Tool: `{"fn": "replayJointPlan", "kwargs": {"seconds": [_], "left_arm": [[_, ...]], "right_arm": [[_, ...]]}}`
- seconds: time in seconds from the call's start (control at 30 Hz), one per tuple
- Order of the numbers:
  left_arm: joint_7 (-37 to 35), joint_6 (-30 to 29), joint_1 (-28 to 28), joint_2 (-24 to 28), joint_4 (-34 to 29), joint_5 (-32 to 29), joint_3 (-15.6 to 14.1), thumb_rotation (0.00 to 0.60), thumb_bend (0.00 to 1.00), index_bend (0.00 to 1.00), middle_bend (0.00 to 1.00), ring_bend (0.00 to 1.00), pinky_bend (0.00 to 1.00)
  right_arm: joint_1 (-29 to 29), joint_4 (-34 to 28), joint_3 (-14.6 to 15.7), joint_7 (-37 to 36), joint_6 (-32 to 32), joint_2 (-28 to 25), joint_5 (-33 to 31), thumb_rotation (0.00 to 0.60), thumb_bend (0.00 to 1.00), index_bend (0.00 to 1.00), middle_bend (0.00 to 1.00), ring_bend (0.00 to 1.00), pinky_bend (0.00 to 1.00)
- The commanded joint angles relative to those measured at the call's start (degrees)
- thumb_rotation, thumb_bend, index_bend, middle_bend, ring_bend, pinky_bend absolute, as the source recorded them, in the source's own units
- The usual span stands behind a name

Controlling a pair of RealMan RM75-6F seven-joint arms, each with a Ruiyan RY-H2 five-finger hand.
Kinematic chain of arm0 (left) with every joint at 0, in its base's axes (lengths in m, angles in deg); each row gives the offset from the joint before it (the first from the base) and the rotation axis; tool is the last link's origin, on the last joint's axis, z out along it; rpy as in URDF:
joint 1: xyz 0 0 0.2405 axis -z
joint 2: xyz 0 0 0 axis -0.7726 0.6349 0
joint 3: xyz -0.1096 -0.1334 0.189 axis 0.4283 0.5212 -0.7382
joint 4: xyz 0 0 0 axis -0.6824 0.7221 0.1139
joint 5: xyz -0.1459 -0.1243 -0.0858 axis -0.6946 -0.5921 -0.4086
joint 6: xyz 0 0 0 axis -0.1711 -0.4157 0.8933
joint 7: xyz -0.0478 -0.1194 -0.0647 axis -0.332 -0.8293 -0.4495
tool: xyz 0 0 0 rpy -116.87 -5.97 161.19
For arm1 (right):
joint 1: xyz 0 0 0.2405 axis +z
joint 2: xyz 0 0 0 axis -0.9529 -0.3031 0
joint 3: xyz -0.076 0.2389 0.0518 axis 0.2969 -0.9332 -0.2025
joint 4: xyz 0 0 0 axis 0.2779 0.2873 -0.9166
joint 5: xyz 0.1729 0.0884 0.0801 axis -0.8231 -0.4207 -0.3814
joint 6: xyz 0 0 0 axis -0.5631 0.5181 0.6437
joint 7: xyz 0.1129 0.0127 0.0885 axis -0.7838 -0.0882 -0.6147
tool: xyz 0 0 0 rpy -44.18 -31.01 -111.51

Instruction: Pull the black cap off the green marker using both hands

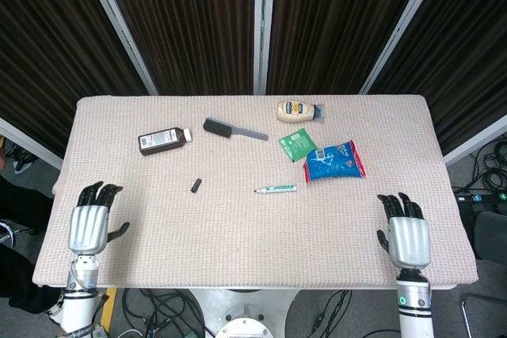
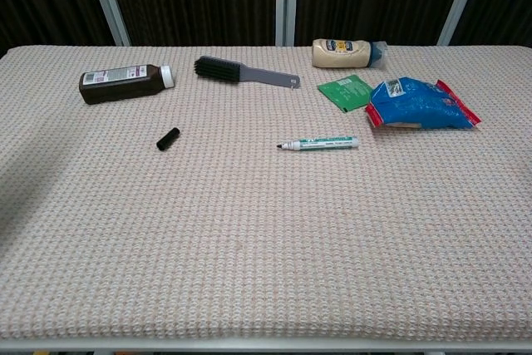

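The green marker [image 1: 276,190] [image 2: 319,144] lies uncapped on the table's middle, tip pointing left. Its black cap [image 1: 195,185] [image 2: 168,139] lies apart from it, further left. In the head view my left hand [image 1: 88,228] hovers at the near left corner with fingers spread and nothing in it. My right hand [image 1: 409,234] is at the near right corner, fingers also spread and empty. Neither hand shows in the chest view.
A brown bottle [image 1: 165,140] lies at the back left and a black brush [image 1: 233,129] behind the cap. A mayonnaise bottle [image 1: 299,111], a green packet [image 1: 298,146] and a blue bag [image 1: 335,161] lie at the back right. The woven table cover [image 1: 238,235] spans the table.
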Motion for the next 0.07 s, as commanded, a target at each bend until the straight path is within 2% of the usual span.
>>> {"fn": "replayJointPlan", "kwargs": {"seconds": [0.03, 0.07], "left_arm": [[-1.46, -1.42, -1.9, -0.26, 0.2, 1.55, -0.92, 0.6, 0.06, 0.25, 0.24, 0.14, 0.18], [-1.75, -1.69, -2.34, -0.31, 0.32, 1.94, -1.11, 0.6, 0.06, 0.25, 0.24, 0.14, 0.18]], "right_arm": [[-2.73, 2.7, 0.38, -2.13, -1.28, 0.18, 1.03, 0.6, 0.07, 0.19, 0.24, 0.12, 0.19], [-3.24, 3.25, 0.24, -2.61, -1.41, 0.44, 1.33, 0.6, 0.07, 0.19, 0.24, 0.12, 0.19]]}}
